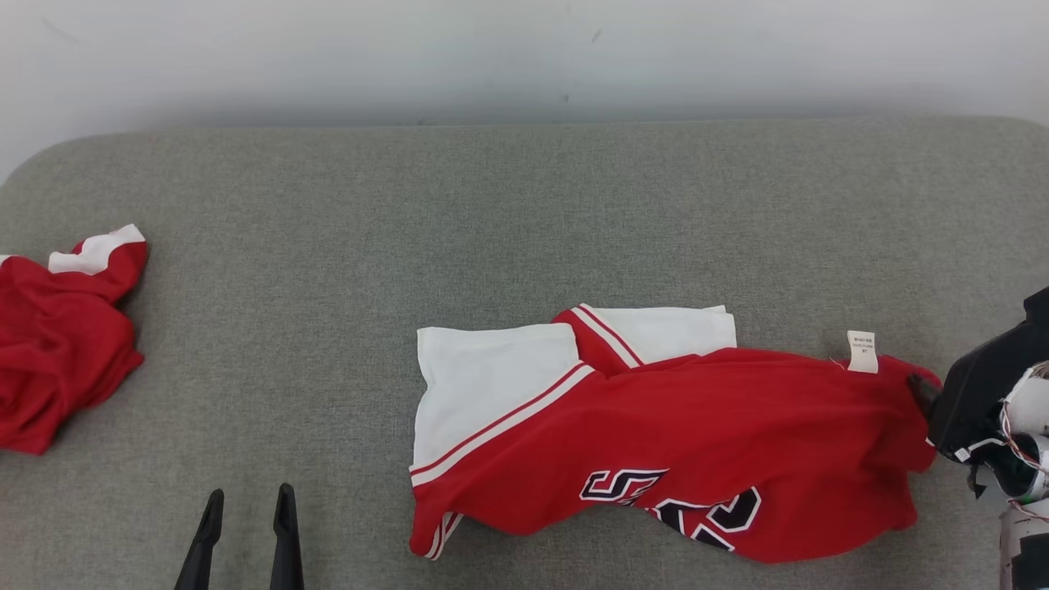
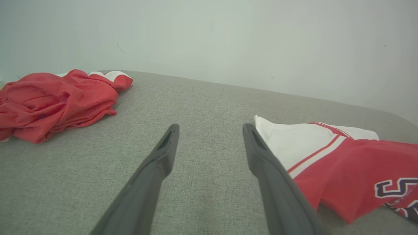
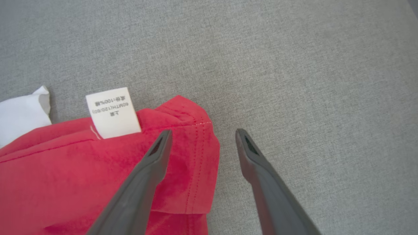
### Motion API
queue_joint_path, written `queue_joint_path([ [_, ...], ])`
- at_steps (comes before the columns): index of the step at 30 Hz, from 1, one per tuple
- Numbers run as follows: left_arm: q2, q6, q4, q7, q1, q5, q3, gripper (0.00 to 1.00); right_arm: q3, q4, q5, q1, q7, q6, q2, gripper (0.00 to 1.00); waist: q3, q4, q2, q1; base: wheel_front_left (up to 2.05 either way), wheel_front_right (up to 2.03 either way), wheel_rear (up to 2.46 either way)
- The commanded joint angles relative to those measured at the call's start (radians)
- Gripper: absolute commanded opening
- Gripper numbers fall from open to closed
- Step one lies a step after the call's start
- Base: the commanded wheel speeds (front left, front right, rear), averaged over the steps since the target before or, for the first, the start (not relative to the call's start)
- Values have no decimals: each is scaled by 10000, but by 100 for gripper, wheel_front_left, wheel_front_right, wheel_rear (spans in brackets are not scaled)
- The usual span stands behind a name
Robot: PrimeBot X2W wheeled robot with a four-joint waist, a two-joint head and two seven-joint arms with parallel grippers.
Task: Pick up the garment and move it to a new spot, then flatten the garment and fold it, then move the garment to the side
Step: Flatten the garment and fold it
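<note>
Closest to your head camera, at 7 o'clock, the left gripper [image 1: 250,492] pointed up over the grey cushion [image 1: 524,205], its two dark fingers standing apart with nothing between them. Your right gripper [image 3: 204,132] sat out at 3 o'clock, fingers likewise spread. In its wrist view one finger hung over the red hem [image 3: 199,143] and the other over bare upholstery, so it clamped nothing.

You had the garment [image 1: 656,426] lying from the centre toward 4 o'clock, stretched sideways. Its white sleeves [image 1: 483,377] were at its 9 o'clock end, and the care label [image 1: 862,351] stood up at its 2 o'clock corner, just beside the right fingers. A red heap [image 1: 57,360] lay well apart at 9 o'clock.

I judged the garment to be light, soft and limp. It would sag, bunch and drag on the textured cushion rather than slide, and it looked neither fragile nor slippery. Your best bite was probably the stitched hem corner by the label, with the left gripper taking the sleeve edge nearest it. The body looked doubled over, so a shallow pinch might have caught only the top layer.
</note>
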Motion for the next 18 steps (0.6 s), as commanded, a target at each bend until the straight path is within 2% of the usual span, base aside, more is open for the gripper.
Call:
queue_joint_path([
  [1, 43, 11, -1, -34, -69, 28, 6, 100, 63, 80, 62, -115, 102, -22, -73, 100, 62, 53, -1, 0, 0, 0, 0],
  [12, 98, 11, -66, -34, -80, 93, -47, 100, 596, 428, 229, -161, 10, -22, -227, 100, 171, 83, -1, 0, 0, 0, 0],
  [18, 122, 11, -24, -34, -82, 82, -111, 100, 965, 466, 213, -109, -422, -22, -339, 100, 135, 51, -1, 0, 0, 0, 0],
])
